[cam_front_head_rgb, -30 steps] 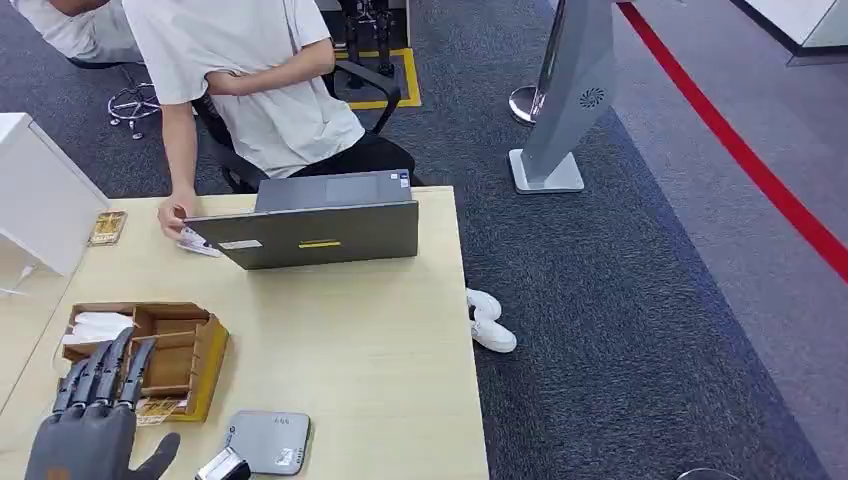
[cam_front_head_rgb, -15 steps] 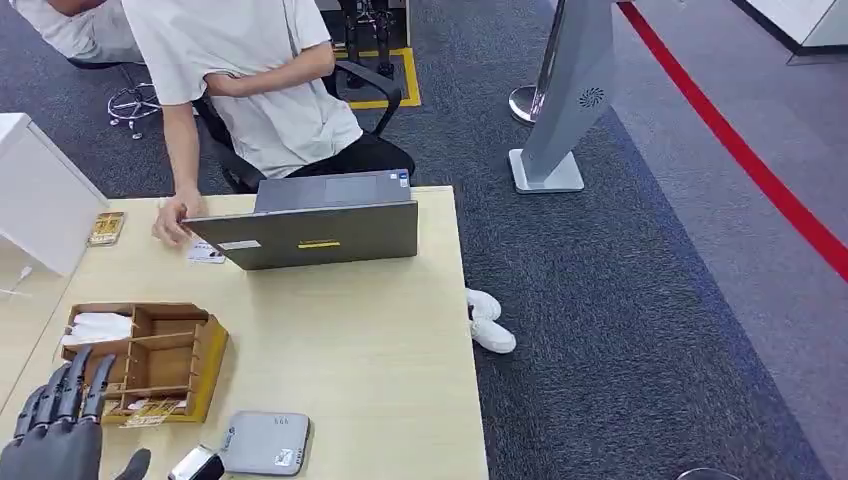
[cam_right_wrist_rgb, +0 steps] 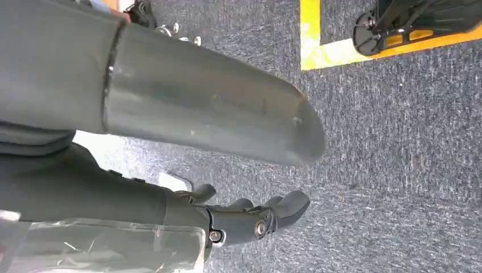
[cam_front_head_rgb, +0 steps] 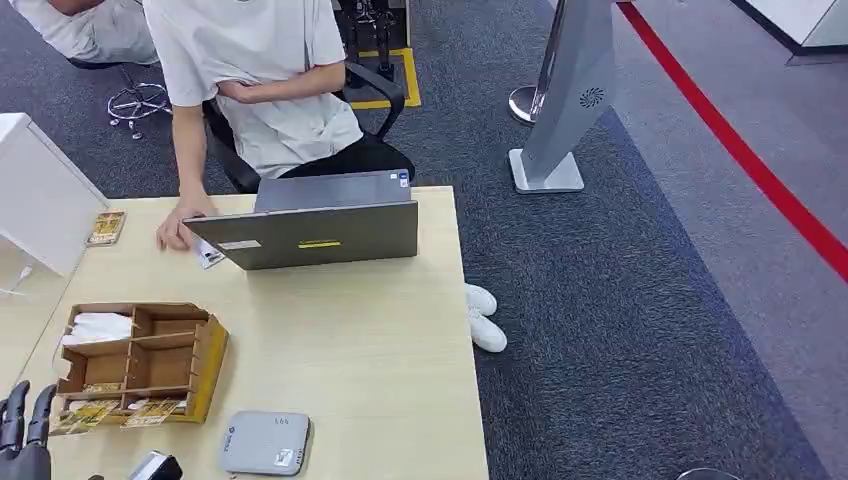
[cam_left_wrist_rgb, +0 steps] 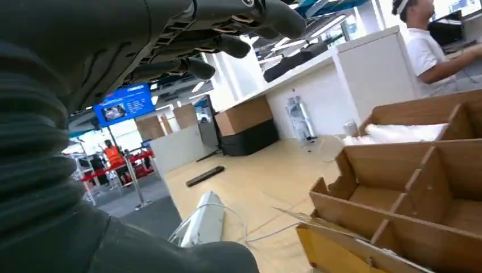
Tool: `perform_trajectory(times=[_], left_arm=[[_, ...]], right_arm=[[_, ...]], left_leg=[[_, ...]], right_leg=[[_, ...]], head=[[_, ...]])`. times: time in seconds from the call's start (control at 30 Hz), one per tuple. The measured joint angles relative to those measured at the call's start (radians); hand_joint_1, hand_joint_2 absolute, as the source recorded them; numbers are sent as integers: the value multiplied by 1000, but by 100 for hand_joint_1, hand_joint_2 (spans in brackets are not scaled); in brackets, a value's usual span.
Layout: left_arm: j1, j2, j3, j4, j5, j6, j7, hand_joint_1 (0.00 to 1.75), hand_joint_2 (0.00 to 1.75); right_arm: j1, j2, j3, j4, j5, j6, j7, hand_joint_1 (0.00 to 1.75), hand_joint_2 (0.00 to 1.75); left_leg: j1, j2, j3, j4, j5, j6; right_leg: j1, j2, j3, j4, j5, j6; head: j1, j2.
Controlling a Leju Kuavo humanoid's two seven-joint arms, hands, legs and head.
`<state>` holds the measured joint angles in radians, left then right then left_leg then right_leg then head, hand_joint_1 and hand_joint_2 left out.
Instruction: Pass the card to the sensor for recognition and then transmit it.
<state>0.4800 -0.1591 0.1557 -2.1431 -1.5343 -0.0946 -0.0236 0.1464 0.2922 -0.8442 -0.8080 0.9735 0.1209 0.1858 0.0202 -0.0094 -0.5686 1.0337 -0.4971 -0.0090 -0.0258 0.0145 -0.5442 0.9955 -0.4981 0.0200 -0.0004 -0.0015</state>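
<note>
The flat white card (cam_front_head_rgb: 208, 254) lies by the grey laptop (cam_front_head_rgb: 315, 222), under a person's hand (cam_front_head_rgb: 175, 229). The left hand (cam_front_head_rgb: 22, 435), empty with fingers apart, is low beside the slotted wooden organizer (cam_front_head_rgb: 140, 362). The right hand (cam_right_wrist_rgb: 250, 219) hangs loosely curled over carpet.

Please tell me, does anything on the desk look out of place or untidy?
Slightly. At the near corner of the wooden organizer, yellow cards stick out over its edge instead of lying inside a compartment. The grey sensor pad lies a little askew to the table edge.

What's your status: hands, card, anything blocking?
Left hand open, low beside the wooden organizer. Right hand open over carpet. Card on desk by person's hand, beside laptop. Sensor unobstructed.
</note>
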Motion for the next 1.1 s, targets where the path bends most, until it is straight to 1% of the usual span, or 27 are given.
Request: perform_trajectory(times=[0.17, 0.4, 0.53, 0.6, 0.7, 0.77, 0.9, 0.93, 1.03, 1.1], left_arm=[[-33, 23, 19, 69, 0, 18, 71, 0, 175], [-71, 52, 18, 145, 0, 37, 110, 0, 175], [-90, 81, -15, 184, 0, 63, 145, 0, 175], [-102, 101, -45, 211, 0, 94, 148, 0, 175], [-118, 139, -94, 259, 0, 152, 136, 0, 175], [-123, 156, -118, 280, 0, 163, 133, 0, 175], [-130, 176, -145, 305, 0, 166, 133, 0, 175], [-131, 180, -150, 309, 0, 166, 133, 0, 175], [-133, 185, -158, 318, 0, 171, 126, 0, 175], [-134, 195, -172, 327, 0, 194, 109, 0, 175]], right_arm=[[0, 0, 6, -1, 1, 2, 0, 0, 0], [-1, 0, 6, -2, 19, 5, -1, 0, 0], [-1, 0, 6, -1, 32, 5, -10, 0, 0], [-1, 0, 6, -1, 39, 5, -13, 0, 0], [-1, 0, 6, -1, 44, 5, -23, 0, 0], [-1, 0, 6, -1, 50, 5, -23, 0, 0], [-1, 0, 6, -1, 51, 5, -23, 0, 0], [-1, 0, 6, -1, 51, 5, -23, 0, 175], [-1, 0, 6, -1, 52, 5, -24, 0, 175], [-1, 0, 6, -1, 53, 5, -27, 0, 175]], left_leg=[[0, 0, 0, 0, 0, 0], [0, 0, 0, 0, 0, 0], [0, 0, 0, 0, 0, 0], [0, 0, 0, 0, 0, 0], [0, 0, 1, 0, 0, 0], [0, 0, 1, 0, 0, 0], [0, 0, 1, 0, 0, 0], [0, 0, 1, 0, 0, 0], [0, 0, 1, 0, 0, 0], [0, 0, 0, 0, 0, 0]], right_leg=[[0, 0, 0, 0, 0, 0], [0, 0, 0, 0, 1, 0], [0, 0, 0, 0, 1, -1], [0, 0, 0, 0, 1, -1], [0, 0, 0, 0, 1, -1], [0, 0, 0, 0, 1, -1], [0, 1, 0, 0, 1, -1], [0, 1, 0, 0, 1, -1], [0, 1, 0, 0, 1, -1], [0, 1, 0, 0, 1, -1]], head=[[0, 0], [0, 0], [0, 0], [0, 0], [0, 0], [0, 0], [0, 0], [0, 0], [0, 0], [0, 0]])
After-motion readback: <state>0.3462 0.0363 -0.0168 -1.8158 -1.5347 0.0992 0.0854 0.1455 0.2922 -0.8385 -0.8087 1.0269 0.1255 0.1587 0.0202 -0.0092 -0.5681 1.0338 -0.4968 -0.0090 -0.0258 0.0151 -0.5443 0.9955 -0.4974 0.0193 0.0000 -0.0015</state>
